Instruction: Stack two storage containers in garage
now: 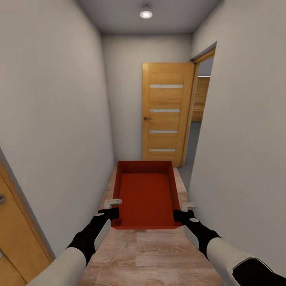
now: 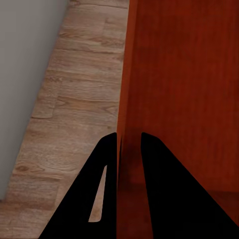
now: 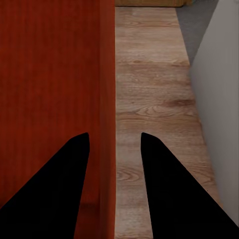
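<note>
**Carry leg: bin in hallway, door ahead**

Both grippers, left (image 1: 112, 208) and right (image 1: 184, 210), clamp the storage container (image 1: 146, 193) at 12 o'clock. Left wrist: fingers (image 2: 107, 164) straddle its wall. Right wrist: fingers (image 3: 74, 164) straddle the wall too. Next, likely: drive toward the wooden door (image 1: 167, 113), 1 o'clock.

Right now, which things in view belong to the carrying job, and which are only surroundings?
Job:
storage container
left gripper, gripping its wall
right gripper, straddling its wall

Surroundings:
open wooden door
hallway walls
ceiling lamp
</note>
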